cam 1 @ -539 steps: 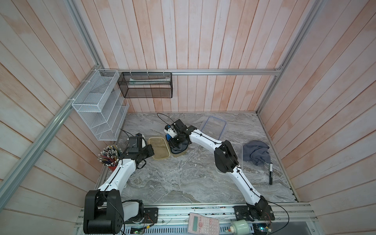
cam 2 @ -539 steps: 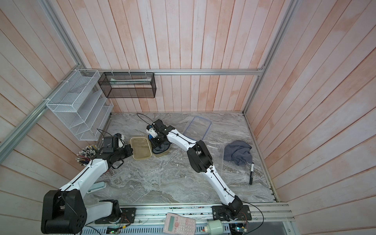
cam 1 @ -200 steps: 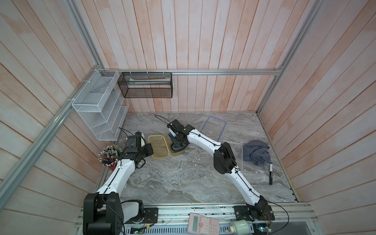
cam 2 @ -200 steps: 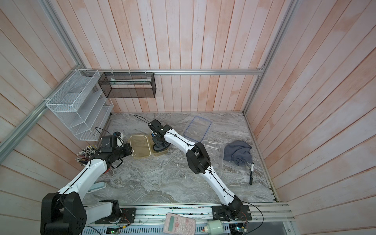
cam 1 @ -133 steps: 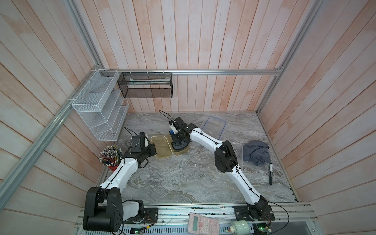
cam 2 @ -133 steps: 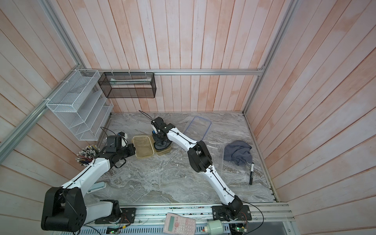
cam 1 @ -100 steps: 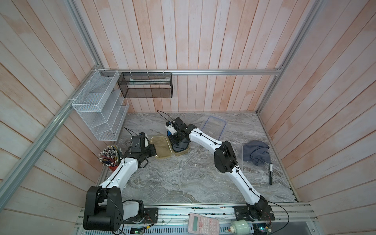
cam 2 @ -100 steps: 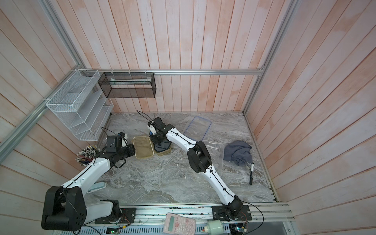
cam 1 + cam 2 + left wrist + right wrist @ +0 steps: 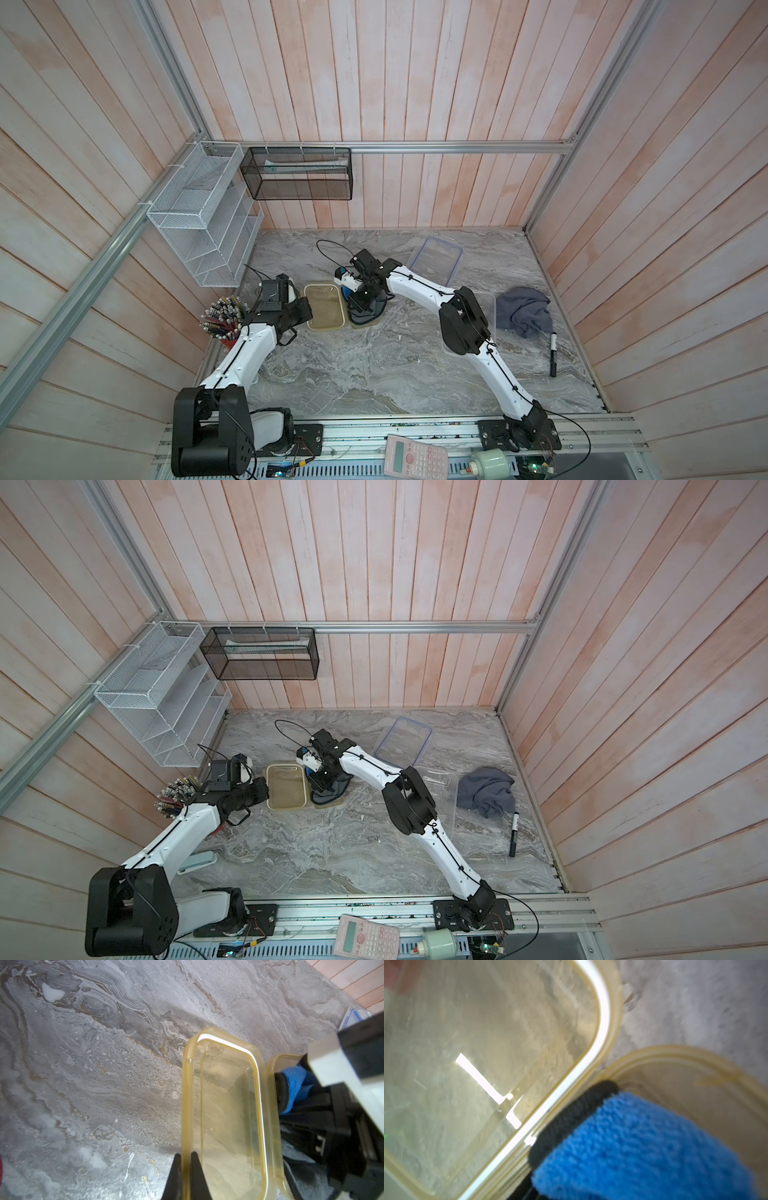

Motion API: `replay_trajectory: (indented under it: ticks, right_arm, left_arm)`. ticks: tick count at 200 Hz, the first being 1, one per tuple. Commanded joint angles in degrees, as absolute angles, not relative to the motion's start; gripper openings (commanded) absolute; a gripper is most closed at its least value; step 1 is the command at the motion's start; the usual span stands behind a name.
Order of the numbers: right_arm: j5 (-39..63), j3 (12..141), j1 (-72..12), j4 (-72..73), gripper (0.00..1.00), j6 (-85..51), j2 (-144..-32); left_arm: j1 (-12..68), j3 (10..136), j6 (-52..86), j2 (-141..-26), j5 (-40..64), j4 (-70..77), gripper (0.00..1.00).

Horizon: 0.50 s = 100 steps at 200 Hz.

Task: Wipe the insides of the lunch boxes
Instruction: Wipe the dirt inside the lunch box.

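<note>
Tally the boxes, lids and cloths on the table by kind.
Boxes: 2 (yellow box, clear box)
Lids: 2 (yellow lid, blue-rimmed lid)
Cloths: 2 (blue cloth, grey cloth)
Total: 6

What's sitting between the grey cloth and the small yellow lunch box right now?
The larger clear lunch box, partly under the right arm; both top views show it.
</note>
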<state>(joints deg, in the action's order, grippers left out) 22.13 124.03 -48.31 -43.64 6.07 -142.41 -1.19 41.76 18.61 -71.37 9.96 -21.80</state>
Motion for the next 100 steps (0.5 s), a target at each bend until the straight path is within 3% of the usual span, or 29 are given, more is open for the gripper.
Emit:
replay_trajectory:
  ticks: [1,35,100]
  right_arm:
    - [24.9,116.0,-50.2,-52.4,0.0,9.2,-140.7]
    - [23.7,108.1,-50.2,-52.8,0.0,10.6,-136.7]
    - [3.2,105.7,-44.8,-54.4,0.0,6.9,-134.8]
  left_arm:
    - [-2.2,44.4,17.1,-70.0,7.0,-21.2,0.02]
    - [-2.3,44.7,16.7,-70.6,5.8,-21.6,0.01]
    - [-2.3,45.7,14.4,-70.3,2.4,-24.1,0.02]
